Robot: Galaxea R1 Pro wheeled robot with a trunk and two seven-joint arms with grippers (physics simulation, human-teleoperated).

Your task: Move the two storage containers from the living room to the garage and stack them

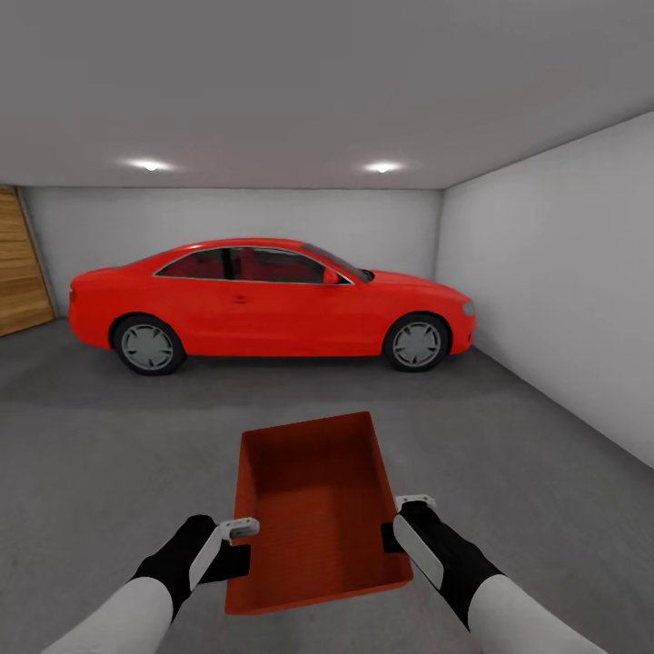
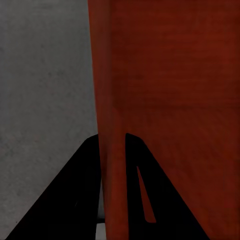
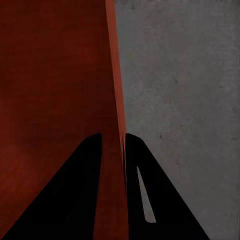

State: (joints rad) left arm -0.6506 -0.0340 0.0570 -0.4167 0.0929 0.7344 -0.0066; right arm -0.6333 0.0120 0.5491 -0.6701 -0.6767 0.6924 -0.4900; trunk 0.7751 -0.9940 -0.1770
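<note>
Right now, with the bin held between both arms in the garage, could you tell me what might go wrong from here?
1. The orange-red rectangular plastic bin hangs from thin side walls, pinched by the left tool and right tool; uneven arm motion could tilt it or let it slip.
2. Released above the dark grey concrete floor, it would likely drop and land skewed.
3. The shiny red car is parked ahead; driving far forward risks a collision.

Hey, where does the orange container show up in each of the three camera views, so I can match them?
Head view: storage container sits low and central, held between left gripper and right gripper.
Left wrist view: its wall runs between the fingers.
Right wrist view: its wall runs between the fingers.
Shared landmark: the grey concrete floor.
</note>
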